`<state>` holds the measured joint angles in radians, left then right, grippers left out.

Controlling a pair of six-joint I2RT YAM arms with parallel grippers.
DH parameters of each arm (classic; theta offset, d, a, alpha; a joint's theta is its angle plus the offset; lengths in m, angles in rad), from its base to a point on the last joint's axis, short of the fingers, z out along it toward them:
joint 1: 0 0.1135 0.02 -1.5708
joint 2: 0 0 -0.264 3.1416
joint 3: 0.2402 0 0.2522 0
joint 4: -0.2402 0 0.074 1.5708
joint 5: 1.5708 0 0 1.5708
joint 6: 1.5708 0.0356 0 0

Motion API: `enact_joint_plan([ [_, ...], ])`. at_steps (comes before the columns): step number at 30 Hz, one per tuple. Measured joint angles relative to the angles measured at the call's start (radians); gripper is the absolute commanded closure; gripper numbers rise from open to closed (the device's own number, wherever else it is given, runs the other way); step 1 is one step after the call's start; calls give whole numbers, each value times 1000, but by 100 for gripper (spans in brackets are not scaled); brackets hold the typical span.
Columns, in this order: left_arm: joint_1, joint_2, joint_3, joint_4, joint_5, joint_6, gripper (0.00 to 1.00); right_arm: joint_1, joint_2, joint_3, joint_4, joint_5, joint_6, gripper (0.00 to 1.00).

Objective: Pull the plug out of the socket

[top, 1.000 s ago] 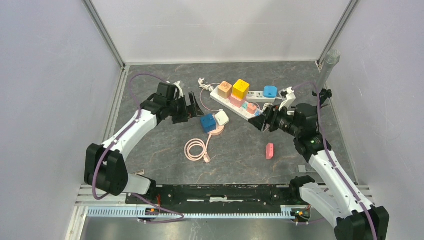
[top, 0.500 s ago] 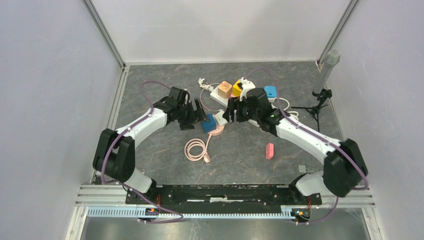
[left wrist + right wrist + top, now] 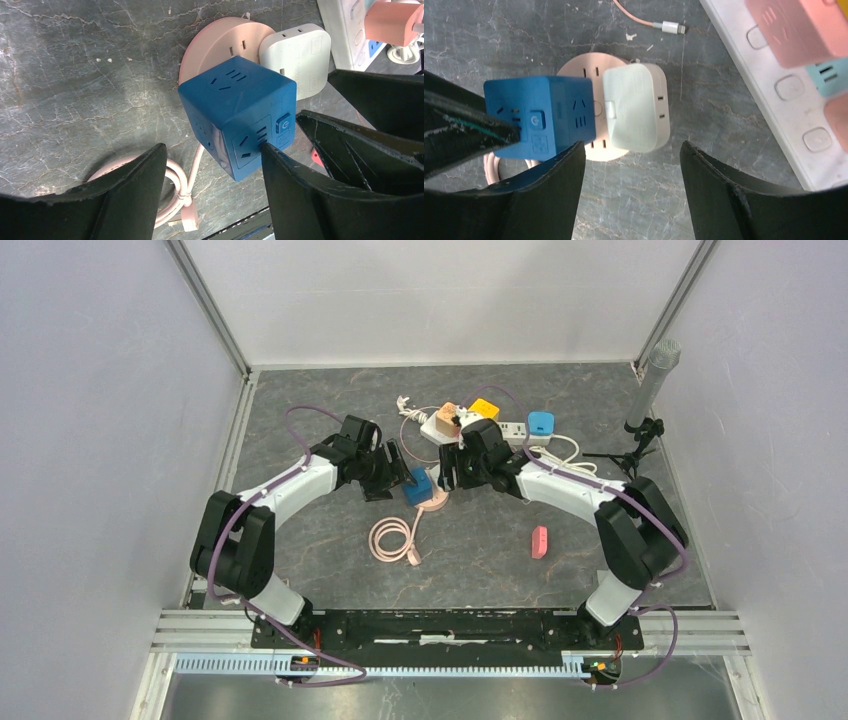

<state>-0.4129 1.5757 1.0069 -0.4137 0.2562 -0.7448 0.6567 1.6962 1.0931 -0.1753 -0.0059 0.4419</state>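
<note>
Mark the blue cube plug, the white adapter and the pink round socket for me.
blue cube plug [image 3: 235, 92]: left wrist view, its top face.
white adapter [image 3: 636, 107]: right wrist view, middle of its top.
pink round socket [image 3: 585, 62]: right wrist view, bare edge above the plugs.

Pink block [image 3: 540, 541] on table [image 3: 290, 540]; mic stand [image 3: 652, 380] back-rt corner.
</note>
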Motion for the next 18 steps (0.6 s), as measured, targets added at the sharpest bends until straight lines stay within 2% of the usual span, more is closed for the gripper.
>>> enact_joint_plan([
  [6, 0, 0, 0, 4, -1, 0, 29, 0, 82, 65, 1, -43, -2, 26],
  [10, -2, 0, 0, 6, -1, 0, 30, -3, 120, 89, 1, -70, -5, 32],
  [14, -3, 0, 0, 9, -1, 0, 31, -5, 116, 80, 18, -92, -7, 48],
  [18, -4, 0, 6, 2, -6, 3, 31, -6, 83, 26, 66, -109, 0, 73],
])
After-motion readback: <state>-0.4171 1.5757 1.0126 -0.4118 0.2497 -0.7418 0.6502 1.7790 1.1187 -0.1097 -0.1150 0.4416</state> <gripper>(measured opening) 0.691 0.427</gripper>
